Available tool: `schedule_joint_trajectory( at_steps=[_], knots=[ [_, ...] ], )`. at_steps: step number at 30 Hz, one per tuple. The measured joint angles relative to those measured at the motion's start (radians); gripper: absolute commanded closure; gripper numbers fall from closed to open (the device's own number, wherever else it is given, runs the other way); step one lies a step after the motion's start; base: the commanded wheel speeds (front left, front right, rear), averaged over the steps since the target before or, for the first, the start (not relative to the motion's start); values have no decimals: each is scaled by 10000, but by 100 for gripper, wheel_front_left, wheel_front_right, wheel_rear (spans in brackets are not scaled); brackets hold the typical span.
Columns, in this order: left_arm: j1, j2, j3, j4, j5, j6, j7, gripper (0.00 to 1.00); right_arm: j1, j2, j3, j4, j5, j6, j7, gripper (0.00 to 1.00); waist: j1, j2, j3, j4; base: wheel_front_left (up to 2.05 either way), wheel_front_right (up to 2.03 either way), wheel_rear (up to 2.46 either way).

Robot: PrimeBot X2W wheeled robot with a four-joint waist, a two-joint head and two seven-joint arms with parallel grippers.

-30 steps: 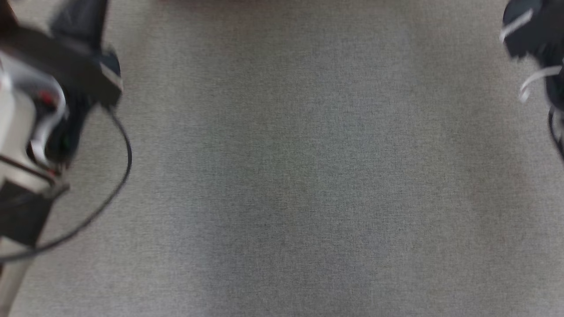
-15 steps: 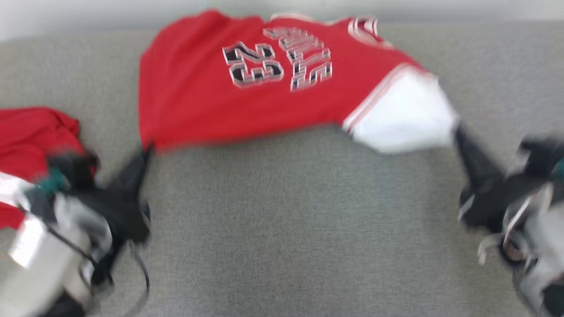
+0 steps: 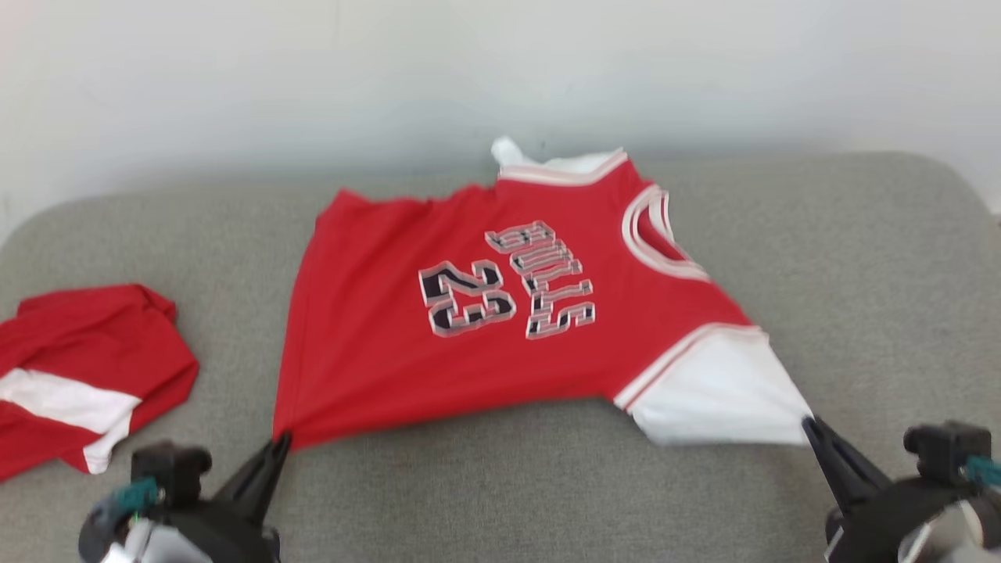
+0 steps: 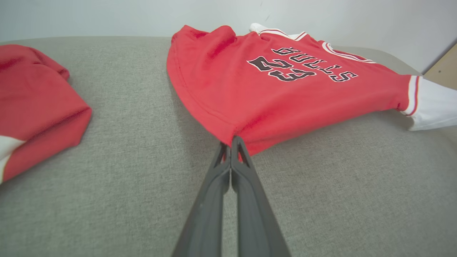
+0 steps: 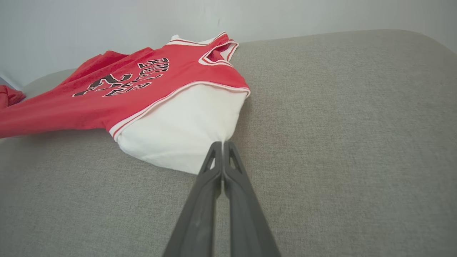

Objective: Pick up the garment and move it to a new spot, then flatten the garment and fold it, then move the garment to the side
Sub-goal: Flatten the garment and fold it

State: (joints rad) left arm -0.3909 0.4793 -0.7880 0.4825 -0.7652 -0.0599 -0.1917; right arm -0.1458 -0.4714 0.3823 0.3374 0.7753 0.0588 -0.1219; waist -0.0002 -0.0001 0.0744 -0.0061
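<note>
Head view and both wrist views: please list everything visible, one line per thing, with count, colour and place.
jersey: 1, red with white sleeves and "BULLS 23" lettering, spread across the middle of the cushion
second garment: 1, red with a white band, crumpled at the cushion's left end, apart from the jersey
cushion: 1, grey fabric, under both garments
wall: 1, pale, behind the cushion
tan patch: 1, right edge of the left wrist view, beyond the cushion; cannot tell what it is
left gripper: 1, dark, lower left, shut on the jersey's near hem corner
right gripper: 1, dark, lower right, shut on the jersey's near white sleeve
</note>
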Motion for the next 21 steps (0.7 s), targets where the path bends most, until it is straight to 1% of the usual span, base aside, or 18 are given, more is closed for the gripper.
schedule_joint_trajectory(
  at_steps=[5,10,13,19,21],
  knots=[
    [1144,169,71,-711,-194,422,-128,100,1237,-261,-245,-742,276,-420,100,100,-1,0,-650,-105,0,0,0],
    [1965,173,63,-1329,-291,767,-167,100,2288,-412,-479,-1156,683,-727,284,100,0,-1,-942,-305,0,0,0],
    [2181,188,-31,-1480,-267,1028,-167,100,2464,-405,-403,-1202,696,-861,435,100,1,-1,-882,-390,0,0,0],
    [2080,-59,-324,-1565,-42,1195,-8,100,2592,-395,-303,-1233,694,-1120,708,100,3,0,-641,-314,0,0,0],
    [1951,-67,-326,-1555,10,1227,65,100,2570,-420,-316,-1248,690,-1141,826,100,3,0,-577,-274,0,0,0]
  ],
)
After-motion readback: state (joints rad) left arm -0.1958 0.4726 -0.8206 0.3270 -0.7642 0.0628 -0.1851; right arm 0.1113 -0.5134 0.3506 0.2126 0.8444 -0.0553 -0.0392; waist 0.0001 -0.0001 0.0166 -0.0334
